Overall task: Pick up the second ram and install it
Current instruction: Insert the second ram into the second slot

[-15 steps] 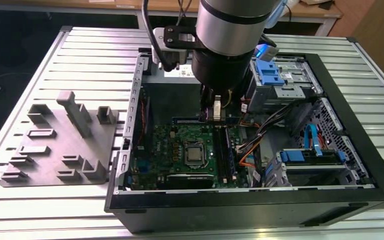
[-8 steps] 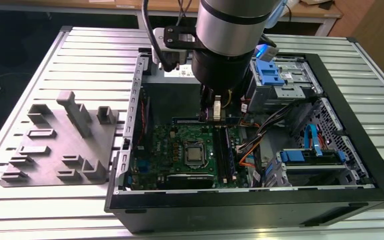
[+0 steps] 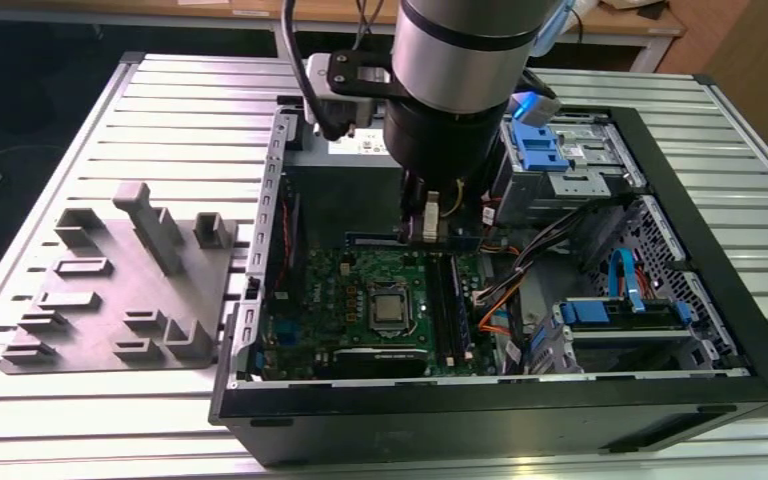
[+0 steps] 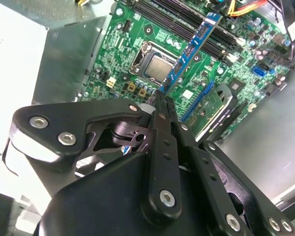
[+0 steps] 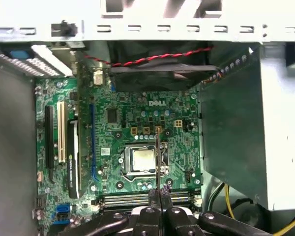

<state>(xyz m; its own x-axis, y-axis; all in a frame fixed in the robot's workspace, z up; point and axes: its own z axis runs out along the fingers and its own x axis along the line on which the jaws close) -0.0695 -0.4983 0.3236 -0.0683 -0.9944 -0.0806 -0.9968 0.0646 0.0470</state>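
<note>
Jaws: clenched near the middle of the second ram point(image 4: 191, 50), a slim flat blue memory stick with a row of small black chips.
Gripper point(image 4: 162, 98): black, two-fingered, with its fingertips pressed flat against either face of the stick; in the exterior view it hangs low inside the case.
Second ram, pose: it reaches out past the fingertips. In the first wrist view it is seen edge-on as a thin dark line (barely wider than a wire).
Second ram, place: held above the green motherboard point(image 5: 182, 113), over the stretch between the square silver processor socket point(image 5: 142, 160) and the long black memory slots point(image 5: 123, 199). It is not seated in any slot.
Arm: a thick silver and black cylinder point(image 3: 464, 60) that comes down from above into the open case.
Case: a black desktop computer case point(image 3: 491, 420) lying on its side, lid off, with blue plastic drive latches toward the exterior view's right.
Holder: a grey plastic holder block point(image 3: 117, 290) lies outside the case, on the exterior view's left, well apart from the gripper.
Table: a slatted pale metal table point(image 3: 184, 100) carries both case and holder.
</note>
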